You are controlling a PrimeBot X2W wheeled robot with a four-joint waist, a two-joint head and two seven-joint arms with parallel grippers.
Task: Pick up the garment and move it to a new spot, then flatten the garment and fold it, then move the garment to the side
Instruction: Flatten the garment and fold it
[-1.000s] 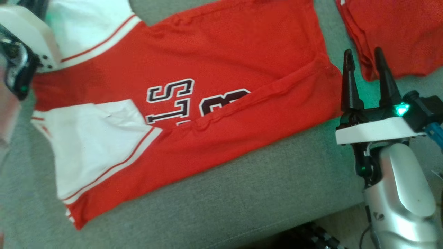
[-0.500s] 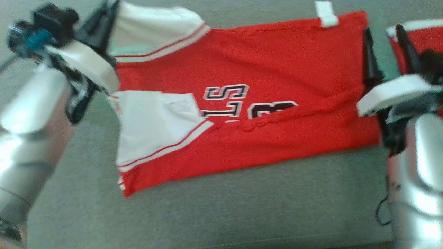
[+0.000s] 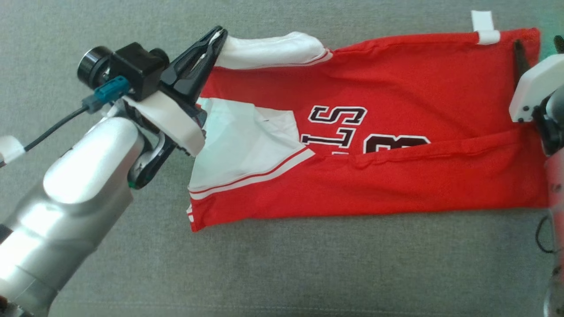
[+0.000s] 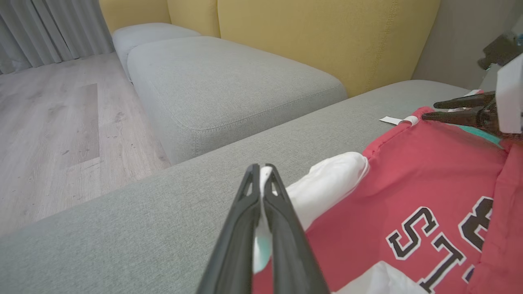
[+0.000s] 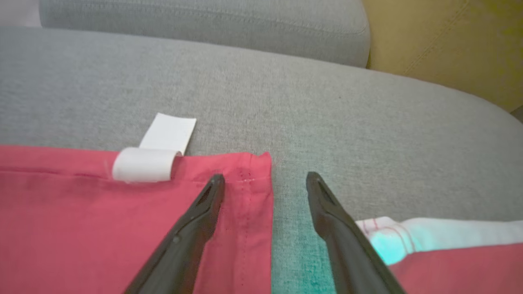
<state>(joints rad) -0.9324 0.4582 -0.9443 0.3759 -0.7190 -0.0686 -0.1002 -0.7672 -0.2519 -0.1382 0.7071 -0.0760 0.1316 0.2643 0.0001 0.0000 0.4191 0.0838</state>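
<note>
The left end effector is clamped on the white sleeve at ten o'clock; the right end effector stands open astride the hem corner at two o'clock; the garment lies half-folded on the sofa; it seems best to close on the hem first, then pull both ends evenly.

I see the garment lying on the cushion. My left gripper is at its ten o'clock corner, my right gripper at two o'clock.

My left gripper swung in, clamped white sleeve of jersey; right gripper moved up to hem corner.
</note>
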